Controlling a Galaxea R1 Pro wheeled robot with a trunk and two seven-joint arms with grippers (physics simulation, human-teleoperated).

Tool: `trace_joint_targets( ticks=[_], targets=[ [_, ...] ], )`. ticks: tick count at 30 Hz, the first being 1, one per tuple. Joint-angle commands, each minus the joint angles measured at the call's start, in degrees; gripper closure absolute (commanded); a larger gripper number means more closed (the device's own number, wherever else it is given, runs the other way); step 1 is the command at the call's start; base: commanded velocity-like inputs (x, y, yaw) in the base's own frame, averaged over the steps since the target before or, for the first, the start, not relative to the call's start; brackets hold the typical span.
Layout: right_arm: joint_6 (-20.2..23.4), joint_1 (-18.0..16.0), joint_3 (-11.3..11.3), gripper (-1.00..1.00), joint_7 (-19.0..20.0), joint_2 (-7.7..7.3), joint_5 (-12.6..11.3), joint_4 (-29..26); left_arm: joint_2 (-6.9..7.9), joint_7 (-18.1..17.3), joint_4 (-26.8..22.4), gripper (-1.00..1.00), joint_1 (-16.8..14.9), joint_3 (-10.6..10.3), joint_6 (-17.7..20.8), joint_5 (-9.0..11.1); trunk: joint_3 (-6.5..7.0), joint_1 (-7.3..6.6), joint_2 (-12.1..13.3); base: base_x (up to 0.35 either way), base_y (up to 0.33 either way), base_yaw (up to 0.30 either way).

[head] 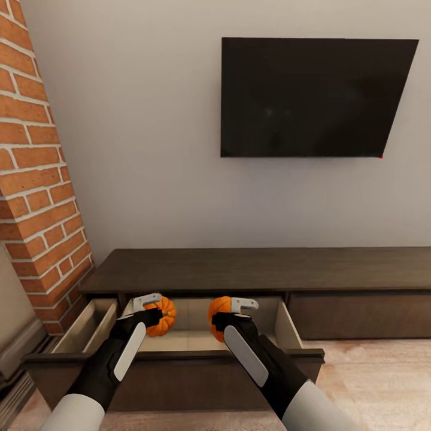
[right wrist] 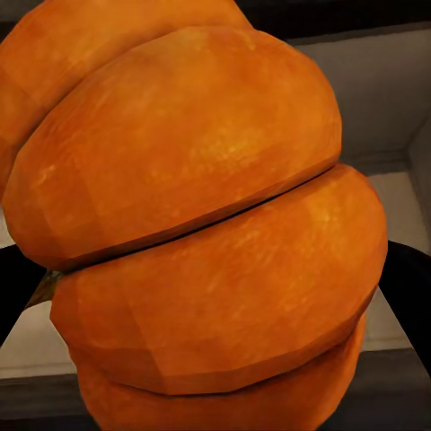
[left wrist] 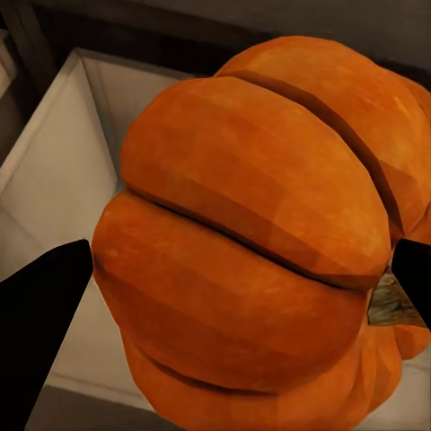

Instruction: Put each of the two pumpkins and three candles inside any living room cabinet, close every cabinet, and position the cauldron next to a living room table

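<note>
Both arms are over the open drawer of the long dark cabinet (the one under the wall TV). The left gripper is clamped around one orange pumpkin, held above the drawer's pale inside. The right gripper is squeezing the other pumpkin, also above the drawer. A brick column stands just beside the cabinet's end.
</note>
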Motion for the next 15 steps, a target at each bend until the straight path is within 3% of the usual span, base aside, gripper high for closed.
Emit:
trace_joint_targets(
  ticks=[1,6,15],
  targets=[
    [0.1,-0.1,0.1,1.00,-0.4,-0.01,-0.3,-0.1,0.04,0.5,-0.1,1.00,-0.1,-0.1,0.1,0.5,-0.24,0.21,-0.4,0.000,0.000,0.000],
    [0.1,-0.1,0.1,1.00,-0.4,-0.01,-0.3,-0.1,-0.02,0.5,-0.1,1.00,0.0,-0.1,0.1,0.5,-1.35,0.34,-0.5,0.000,0.000,0.000],
    [0.0,-0.1,0.1,1.00,-0.4,-0.01,-0.3,-0.1,-0.18,0.5,-0.1,1.00,0.0,-0.1,0.1,0.4,-1.35,0.34,-0.5,0.001,0.000,0.000]
  ],
)
